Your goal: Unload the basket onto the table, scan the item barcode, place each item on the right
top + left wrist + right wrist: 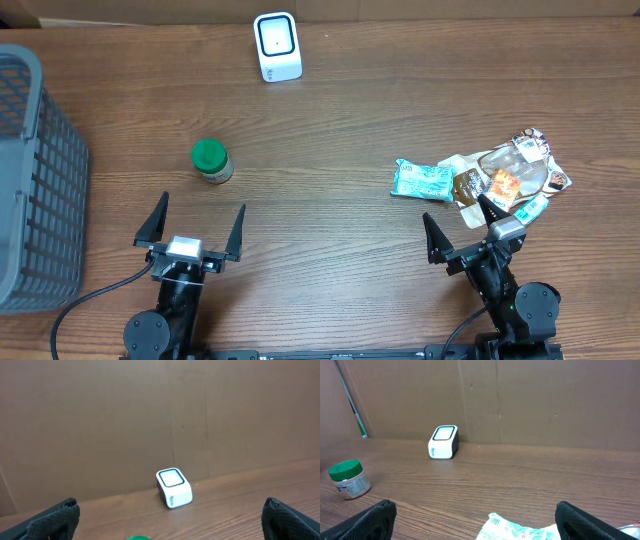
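We saw a grey basket (pixel 30 170) at the counter's (pixel 340 130) left edge. The left jaws stood wide open and empty, just short of the upright green-lidded jar (pixel 211 161). The white scanner (pixel 277 46) sat at the back, by the cardboard wall. Further right lay a teal packet (pixel 422 180) touching a pile of wrappers (pixel 515 170); the right jaws gaped empty beside them.

Even, soft lighting; faint shadows; all views sharp; slight glare on snack wrappers (pixel 510 172).
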You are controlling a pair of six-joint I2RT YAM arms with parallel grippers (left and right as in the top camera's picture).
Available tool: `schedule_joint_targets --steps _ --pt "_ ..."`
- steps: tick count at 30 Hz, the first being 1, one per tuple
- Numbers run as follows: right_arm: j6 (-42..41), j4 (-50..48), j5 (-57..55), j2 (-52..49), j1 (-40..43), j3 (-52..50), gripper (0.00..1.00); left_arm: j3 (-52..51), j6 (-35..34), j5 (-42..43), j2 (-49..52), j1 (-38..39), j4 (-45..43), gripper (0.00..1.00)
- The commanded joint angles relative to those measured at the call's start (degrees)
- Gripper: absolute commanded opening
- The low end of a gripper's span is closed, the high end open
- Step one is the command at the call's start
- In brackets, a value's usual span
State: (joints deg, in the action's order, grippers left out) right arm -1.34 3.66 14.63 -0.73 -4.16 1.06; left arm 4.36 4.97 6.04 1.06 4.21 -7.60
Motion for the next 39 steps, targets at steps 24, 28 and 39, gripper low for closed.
schedule_joint_targets --steps 24,28,39 --pt "-0.15 -0.26 -0.02 0.57 -0.31 -0.59 1.00 -4.09 1.86 1.05 -0.81 -1.25 11.43 0.99" --pt "-0.15 -0.24 -0.04 0.57 -0.31 -0.59 1.00 -4.09 1.86 1.05 -0.81 -1.25 11.41 1.00" --pt "-0.17 -0.24 -0.04 0.57 -0.31 -0.59 1.00 -4.09 1.86 1.05 -0.81 -1.25 11.41 1.00"
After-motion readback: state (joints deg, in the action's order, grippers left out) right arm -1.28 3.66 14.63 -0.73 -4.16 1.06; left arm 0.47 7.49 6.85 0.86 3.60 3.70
